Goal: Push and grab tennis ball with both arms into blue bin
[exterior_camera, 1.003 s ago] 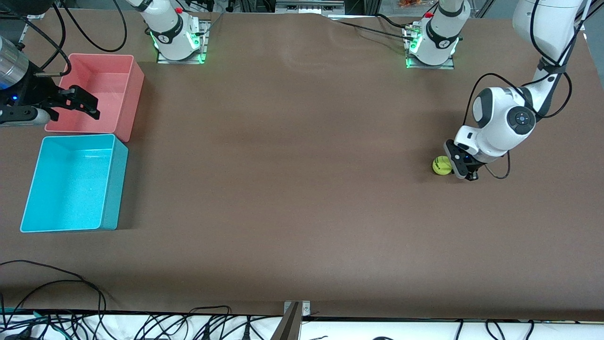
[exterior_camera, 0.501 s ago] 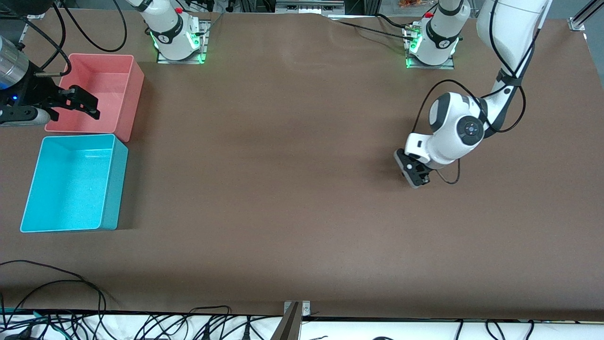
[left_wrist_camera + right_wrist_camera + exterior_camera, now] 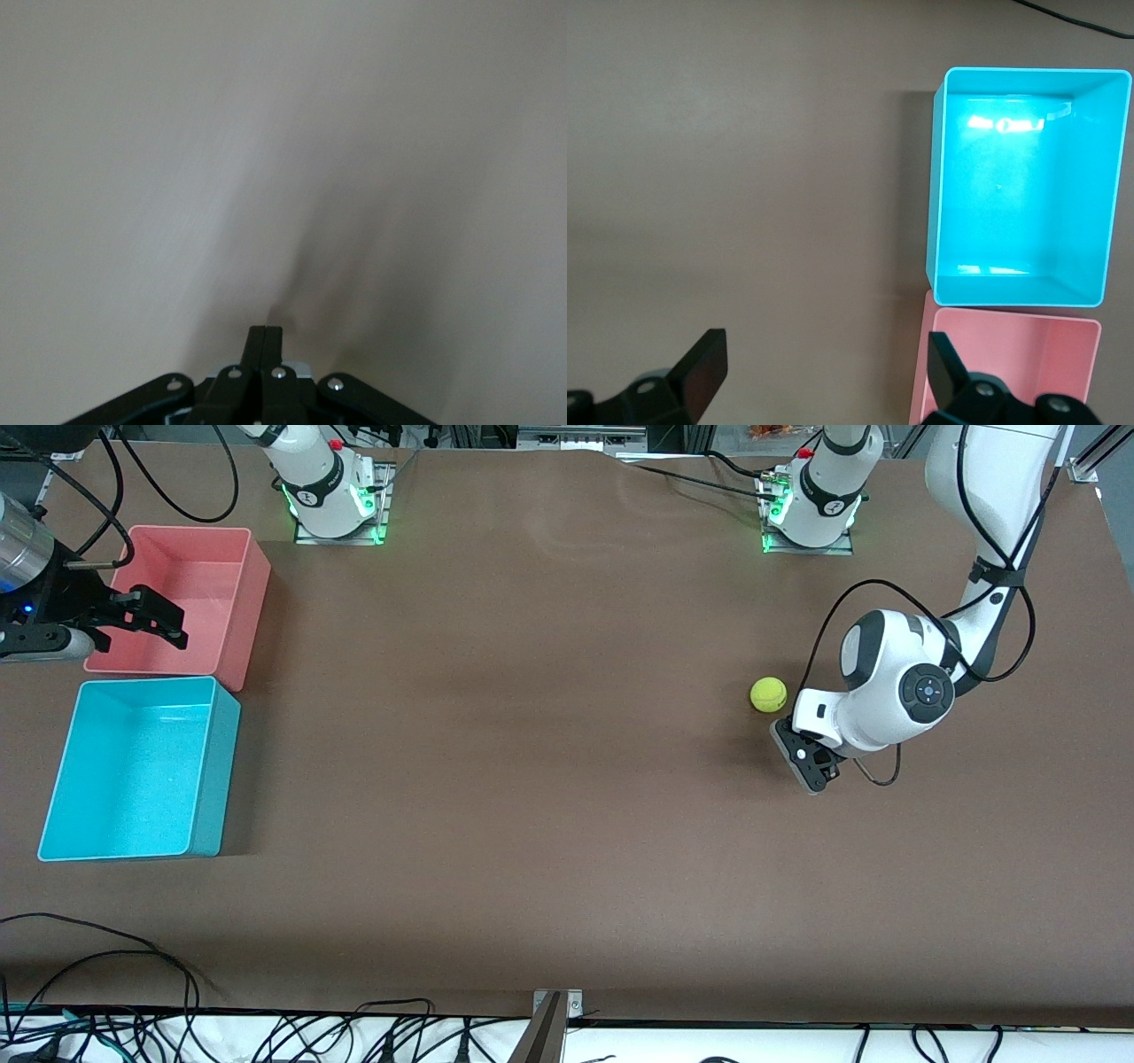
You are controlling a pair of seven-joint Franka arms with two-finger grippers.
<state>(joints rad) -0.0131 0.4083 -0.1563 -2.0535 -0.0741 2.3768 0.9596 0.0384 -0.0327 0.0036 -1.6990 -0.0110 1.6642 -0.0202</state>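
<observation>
Front view: high, facing both arm bases, covers whole table (image 3: 567, 824). Left wrist view: close to bare table, past its closed fingers (image 3: 264, 341). Right wrist view: high, straight down on blue bin (image 3: 1021, 292) and pink bin (image 3: 1010, 341); both bins shared with front view.

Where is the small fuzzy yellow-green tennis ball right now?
In the front view, the small fuzzy yellow-green tennis ball sits on the brown table toward the left arm's end, beside the left arm's black two-finger tool, which looks shut.
</observation>
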